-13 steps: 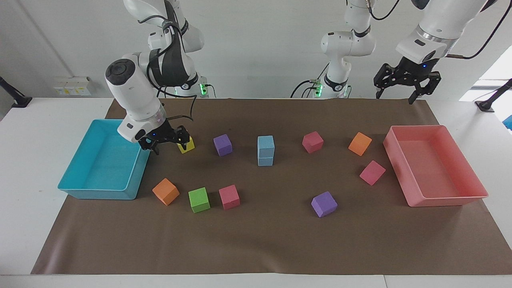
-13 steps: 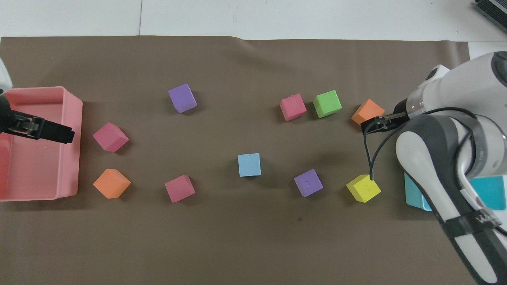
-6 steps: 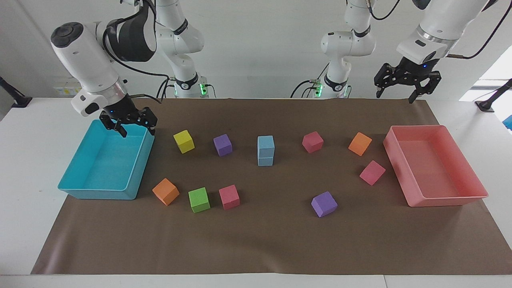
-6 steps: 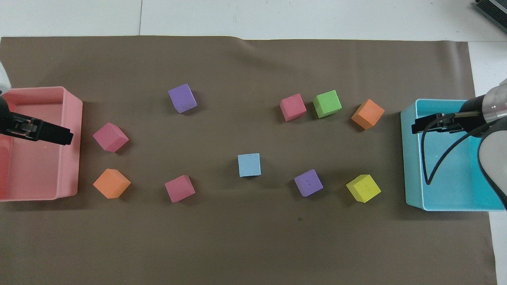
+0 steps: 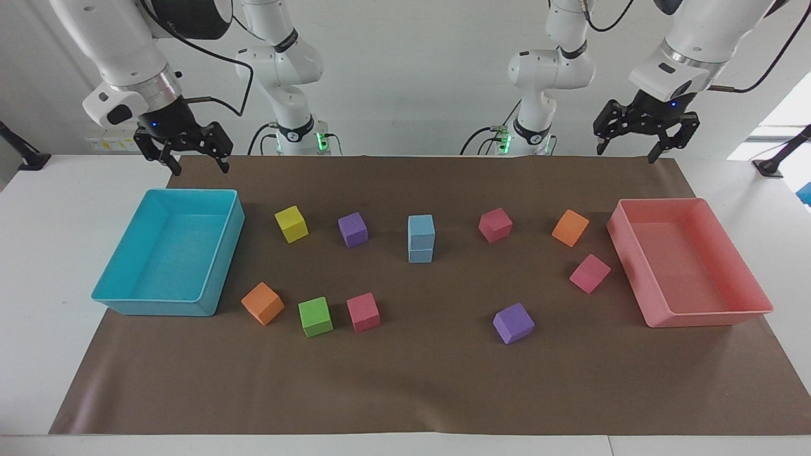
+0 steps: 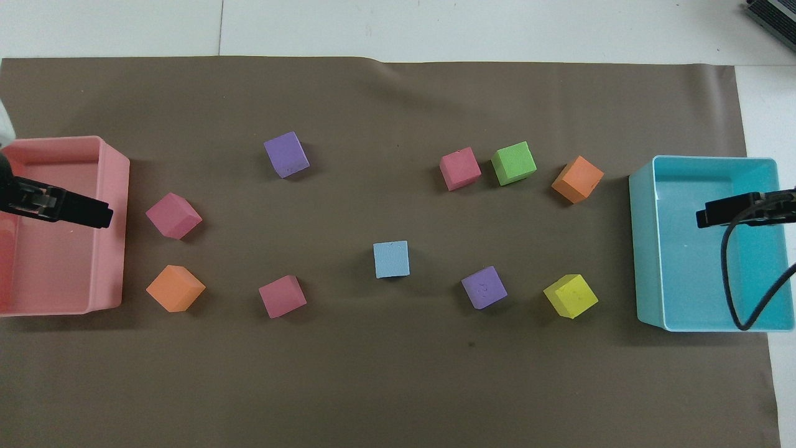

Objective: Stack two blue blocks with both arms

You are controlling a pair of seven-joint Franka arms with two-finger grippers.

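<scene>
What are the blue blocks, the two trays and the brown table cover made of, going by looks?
Blue blocks: likely foam, matte; no shine, soft edges, tiny pits on the top face in the overhead view.
Cyan tray and pink tray: probably moulded plastic, smooth, slightly glossy; thin even walls, rounded corners, faint sheen on the floors.
Brown cover: looks like paper or thin sheet, matte; lies flat with slight ripples.

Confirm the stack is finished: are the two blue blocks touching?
Touching. The facing view shows the upper blue block resting squarely on the lower blue block, no gap at the seam.
</scene>
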